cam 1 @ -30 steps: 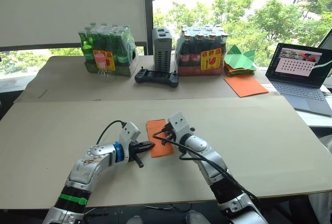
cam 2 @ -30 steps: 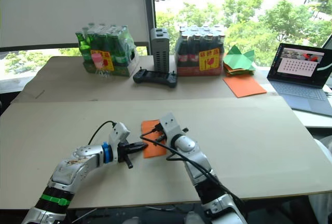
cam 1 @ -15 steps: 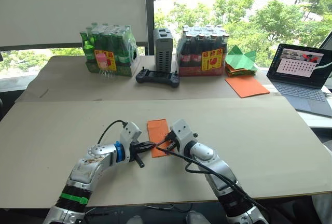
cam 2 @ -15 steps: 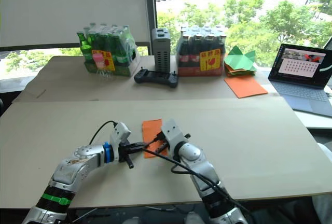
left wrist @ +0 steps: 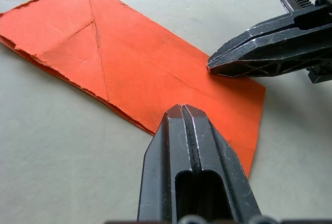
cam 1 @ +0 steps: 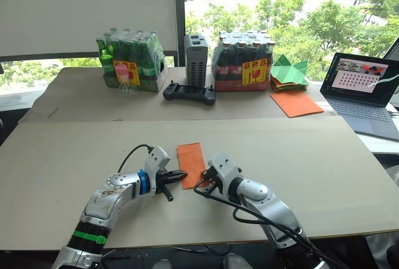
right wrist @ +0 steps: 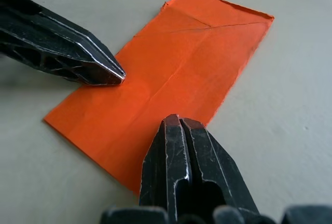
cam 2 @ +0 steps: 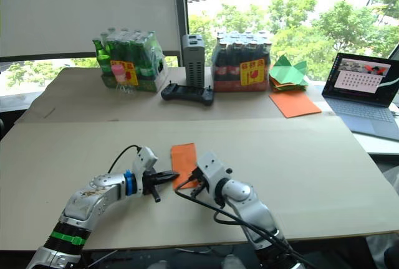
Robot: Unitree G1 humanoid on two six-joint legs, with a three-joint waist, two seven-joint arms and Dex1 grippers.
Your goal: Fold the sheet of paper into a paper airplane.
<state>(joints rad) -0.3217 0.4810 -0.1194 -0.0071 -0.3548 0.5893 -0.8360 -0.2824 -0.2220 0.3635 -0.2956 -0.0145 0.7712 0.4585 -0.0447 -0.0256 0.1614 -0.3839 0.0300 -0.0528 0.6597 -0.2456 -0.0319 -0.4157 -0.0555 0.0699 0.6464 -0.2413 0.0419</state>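
Nearest on the bench (cam 1: 324,175), both claws meet at the near end of the sheet of paper (cam 1: 192,161), which lies flat, folded into a narrow strip with creases at its far end. Left claw (left wrist: 182,111) is closed with nothing between its fingers, tip pressing down on the sheet's near-left edge, likely to pin it. Right claw (right wrist: 173,122) is also closed and empty, tip resting on the near-right edge, probably flattening a crease or readying the next fold. No plane shape yet, so early in folding. Far behind: a black controller (cam 1: 189,92), two packs of bottles (cam 1: 130,62), a grey box (cam 1: 195,58), a bigger orange sheet (cam 1: 295,102), green paper shapes (cam 1: 288,70), a laptop (cam 1: 363,88) far right.
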